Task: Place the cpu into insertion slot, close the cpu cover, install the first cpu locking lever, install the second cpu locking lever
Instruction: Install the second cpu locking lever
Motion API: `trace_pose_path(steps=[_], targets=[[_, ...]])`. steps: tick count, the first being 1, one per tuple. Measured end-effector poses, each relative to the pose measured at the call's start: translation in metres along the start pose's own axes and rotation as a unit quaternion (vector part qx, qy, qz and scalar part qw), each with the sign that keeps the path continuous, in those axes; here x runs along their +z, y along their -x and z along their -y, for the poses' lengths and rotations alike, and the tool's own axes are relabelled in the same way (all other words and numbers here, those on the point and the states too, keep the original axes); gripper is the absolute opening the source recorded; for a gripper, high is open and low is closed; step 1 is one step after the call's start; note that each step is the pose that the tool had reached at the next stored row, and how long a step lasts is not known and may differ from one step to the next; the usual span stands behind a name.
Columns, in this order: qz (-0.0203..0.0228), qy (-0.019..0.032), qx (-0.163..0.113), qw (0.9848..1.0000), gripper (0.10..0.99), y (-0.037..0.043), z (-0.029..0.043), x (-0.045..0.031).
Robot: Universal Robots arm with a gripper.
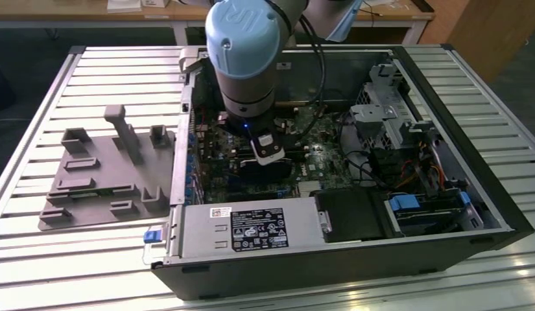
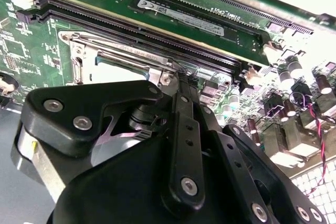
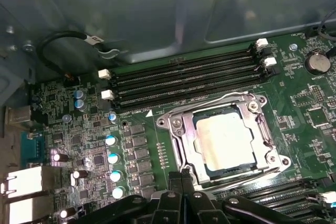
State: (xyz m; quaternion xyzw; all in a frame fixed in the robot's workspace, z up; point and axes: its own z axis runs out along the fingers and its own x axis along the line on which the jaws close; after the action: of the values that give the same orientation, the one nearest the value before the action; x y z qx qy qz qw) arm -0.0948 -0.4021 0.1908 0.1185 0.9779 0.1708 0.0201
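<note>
silver-topped cpu (image 3: 227, 141) is seated in the insertion slot (image 3: 202, 167), cpu cover (image 3: 181, 137) lowered; levers are judged unfinished; gripper (image 3: 181, 179) fingers closed, empty.

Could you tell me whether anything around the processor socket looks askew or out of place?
Nothing stands out: the cpu lies flat and square in the insertion slot, with the cpu cover framing it evenly.

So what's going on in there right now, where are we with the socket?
The arm has its gripper down inside the open computer case, right at the edge of the insertion slot on the green motherboard. The cpu already sits in the slot, and the cpu cover lies flat around it, the chip's top showing through its window. Whether the locking levers are latched can't be told.
</note>
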Motion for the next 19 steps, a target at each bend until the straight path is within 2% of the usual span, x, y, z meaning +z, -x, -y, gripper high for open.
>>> trace_pose_path(steps=[9,13,19], targets=[[-0.0003,0.0014,0.0,1.0,0.102,-0.0008,0.0006,0.0012],[-0.001,0.0048,0.0,1.0,0.102,-0.0008,0.0008,0.0019],[-0.0012,0.0049,0.0,1.0,0.102,-0.0008,0.0017,0.0039]])
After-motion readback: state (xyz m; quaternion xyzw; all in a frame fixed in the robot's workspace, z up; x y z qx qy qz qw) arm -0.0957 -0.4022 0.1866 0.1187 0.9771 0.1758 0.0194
